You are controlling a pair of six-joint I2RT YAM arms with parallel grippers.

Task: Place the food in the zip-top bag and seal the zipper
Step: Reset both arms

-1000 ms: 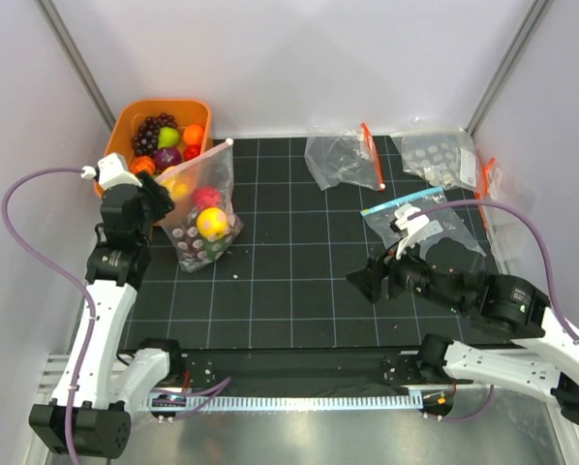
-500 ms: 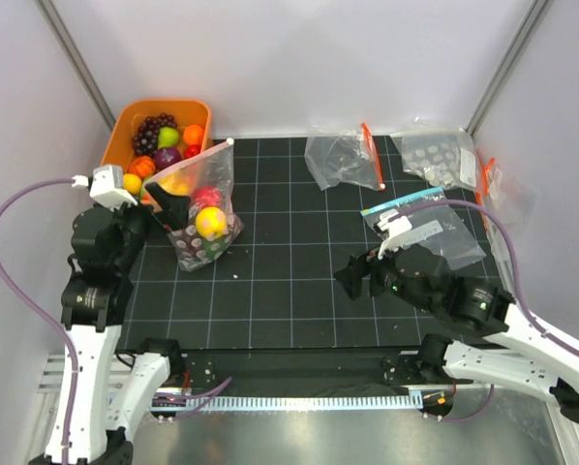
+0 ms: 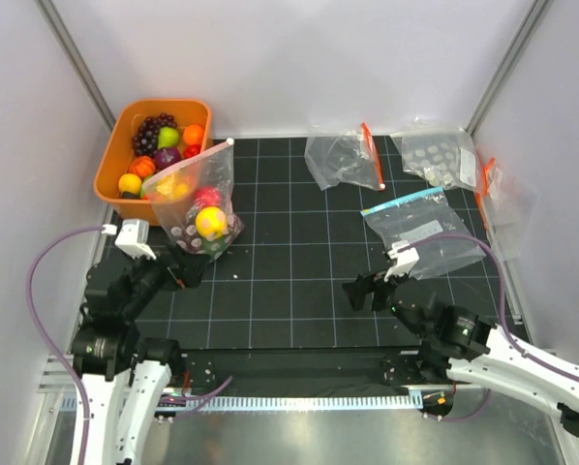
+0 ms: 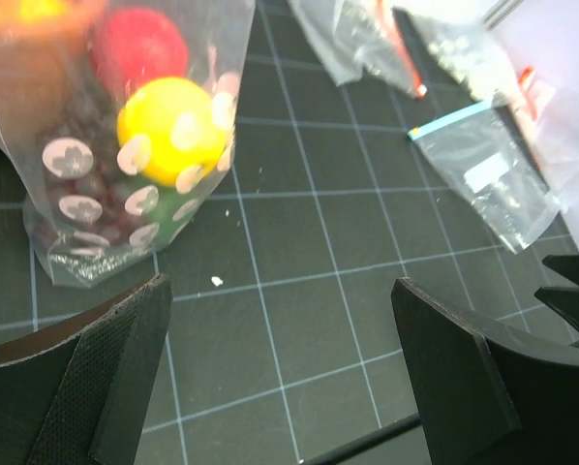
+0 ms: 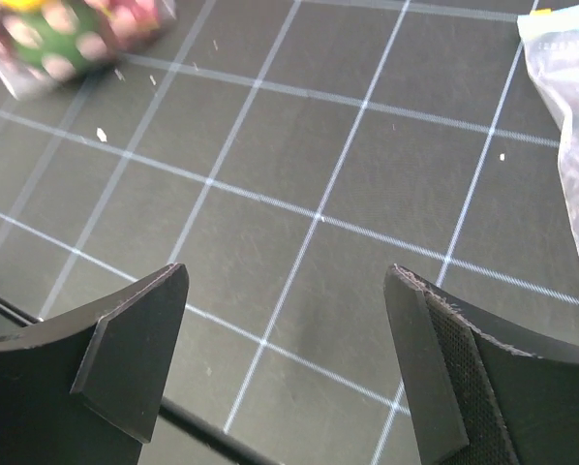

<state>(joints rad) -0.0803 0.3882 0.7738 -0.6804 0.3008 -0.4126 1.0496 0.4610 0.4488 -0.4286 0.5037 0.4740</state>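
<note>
- A black gridded mat (image 3: 289,281) is seen from above, with two robot arms at its near edge.
- The zip-top bag (image 3: 198,208), clear with white round prints, lies at the mat's far left, its mouth end against the orange tub (image 3: 112,165).
- Inside the bag are a yellow lemon (image 4: 170,118), a red piece (image 4: 139,44) and dark grapes (image 4: 76,145).
- Its zipper (image 3: 195,159), a pale pink strip, runs along the edge nearest the tub. Whether it is pressed closed is hard to tell.
- More loose fruit (image 3: 162,136) sits in the tub.
- The left gripper (image 4: 280,291) hovers on the near side of the bag, jaws wide, holding nothing.
- The right gripper (image 5: 288,276) hovers over bare mat right of centre, jaws wide and empty, near a blue-strip bag (image 3: 420,228).
</note>
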